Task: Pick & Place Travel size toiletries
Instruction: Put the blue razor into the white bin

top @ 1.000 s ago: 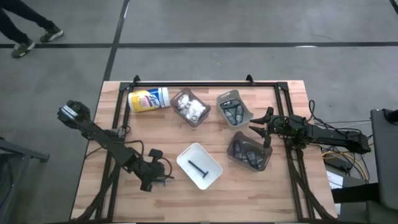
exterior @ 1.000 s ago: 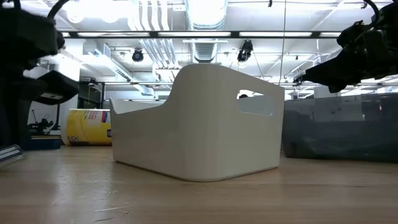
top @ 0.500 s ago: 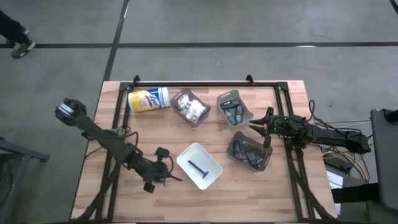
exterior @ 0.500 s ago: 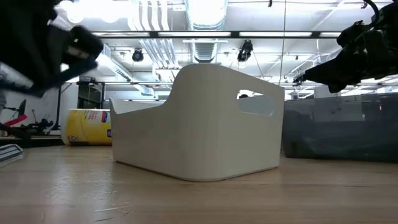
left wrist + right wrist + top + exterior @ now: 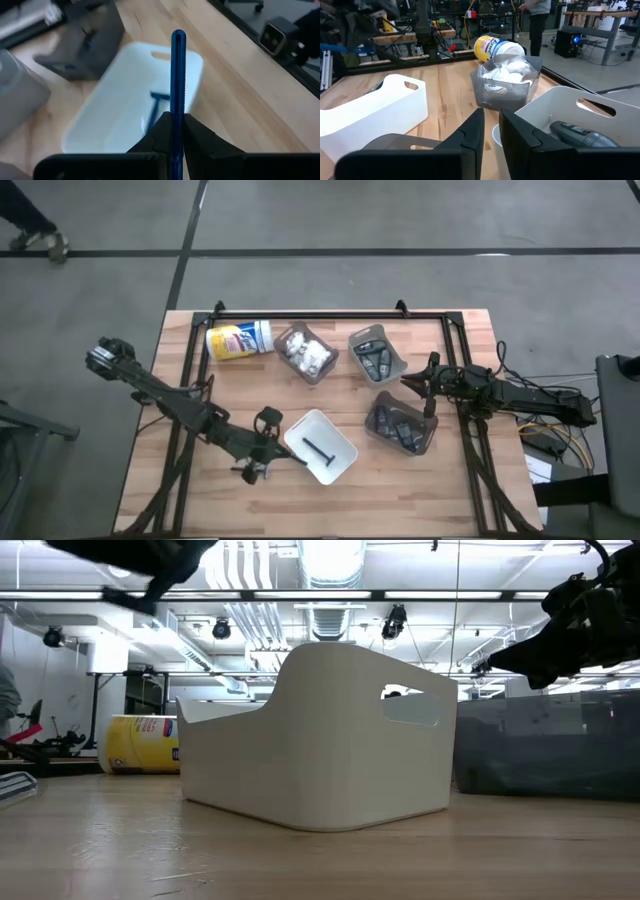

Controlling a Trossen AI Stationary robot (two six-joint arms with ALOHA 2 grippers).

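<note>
My left gripper (image 5: 270,454) hovers at the white bin's (image 5: 321,446) left rim, shut on a thin dark blue stick (image 5: 176,70). A second dark stick (image 5: 321,450) lies on the bin's floor, also seen in the left wrist view (image 5: 156,104). Small white packets (image 5: 306,352) fill one smoky bin. Dark grey-blue pieces lie in two others (image 5: 375,356) (image 5: 400,426). My right gripper (image 5: 420,386) waits between those two bins, its fingers (image 5: 472,135) a narrow gap apart and touching nothing. My left gripper pinches the thin dark blue stick between its two fingers, at the stick's lower part (image 5: 175,111). The stick runs along the fingers and juts far out past their tips. It is lifted clear, its free end (image 5: 178,36) over the white bin's left rim.
A large yellow canister with a white lid (image 5: 238,340) lies on its side near the table's far left. A dark frame rail (image 5: 320,314) runs along the far edge. Bare wood (image 5: 400,490) lies near the front edge. A person's foot (image 5: 40,242) shows on the floor beyond.
My left gripper has risen and moved toward the table's right, up to the white bin's left rim, carrying the stick. In the low view it has climbed from mid-height to the picture's top. The right arm has kept still.
</note>
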